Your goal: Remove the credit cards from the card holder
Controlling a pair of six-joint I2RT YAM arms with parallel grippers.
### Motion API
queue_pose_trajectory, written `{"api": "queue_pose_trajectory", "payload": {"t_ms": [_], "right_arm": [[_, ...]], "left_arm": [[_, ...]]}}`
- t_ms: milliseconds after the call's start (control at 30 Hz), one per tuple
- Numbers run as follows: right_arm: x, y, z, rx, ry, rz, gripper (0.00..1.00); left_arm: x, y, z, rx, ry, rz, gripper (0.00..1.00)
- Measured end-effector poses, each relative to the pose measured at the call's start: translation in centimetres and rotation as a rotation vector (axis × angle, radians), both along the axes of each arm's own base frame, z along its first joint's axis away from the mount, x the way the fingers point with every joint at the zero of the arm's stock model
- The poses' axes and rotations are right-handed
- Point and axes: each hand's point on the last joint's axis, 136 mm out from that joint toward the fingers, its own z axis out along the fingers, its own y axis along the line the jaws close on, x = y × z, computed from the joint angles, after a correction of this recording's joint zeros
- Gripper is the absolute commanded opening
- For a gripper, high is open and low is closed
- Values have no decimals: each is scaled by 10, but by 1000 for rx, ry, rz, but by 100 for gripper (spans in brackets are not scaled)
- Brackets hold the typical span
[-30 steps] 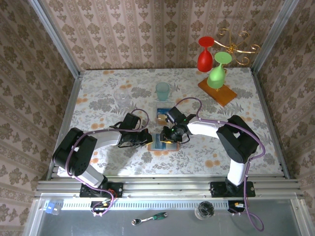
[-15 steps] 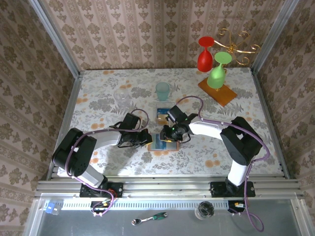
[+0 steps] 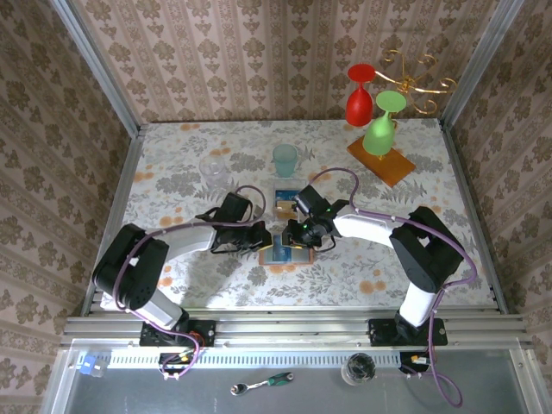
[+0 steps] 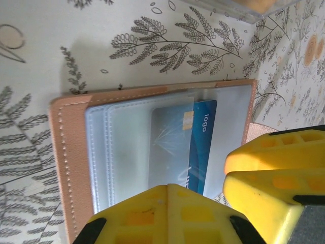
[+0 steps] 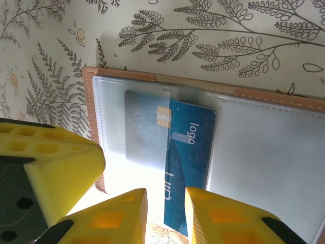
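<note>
One card holder [image 3: 296,256], open flat on the floral table [image 3: 172,155], front centre, between the two grippers. One credit card [image 5: 190,147] visible in it: teal-blue, gold chip, word "logo", roughly half slid out of a clear pocket, the pocket film greying its covered half. Holder is tan leather with a stitched rim and grey-clear pockets. Behind it are one teal cup [image 3: 285,159] and one clear glass [image 3: 214,168]. Back right are one red goblet [image 3: 360,102] and one green goblet [image 3: 381,129] over a wooden slab [image 3: 382,159]. One small rectangle [image 3: 287,197] just beyond the holder, too small to identify. The left gripper [image 4: 219,183] is clenched, tips over the holder's edge; unclear whether it pinches the leather. The right gripper [image 5: 165,195] has its jaws slightly apart over the card's exposed end, nothing clearly pinched; the card's end shows between the fingers.
</note>
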Motion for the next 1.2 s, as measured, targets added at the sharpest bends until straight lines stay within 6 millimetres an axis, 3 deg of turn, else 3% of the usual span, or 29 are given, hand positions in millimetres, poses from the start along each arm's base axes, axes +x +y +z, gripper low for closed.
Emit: {"api": "queue_pose_trajectory", "payload": {"t_ms": [433,900,1200], "right_arm": [[-5,-6,-6,-17,9,-4,28],[-11,-14,-17,-41,32,-21,28],[-4,-10,-13,1,14,-36,27]], "left_arm": [[-4,-2,-17,24,39,-12,0],[-2,-5,-17,-1,20,-17,0],[-2,-5,-17,-1,21,-18,0]]}}
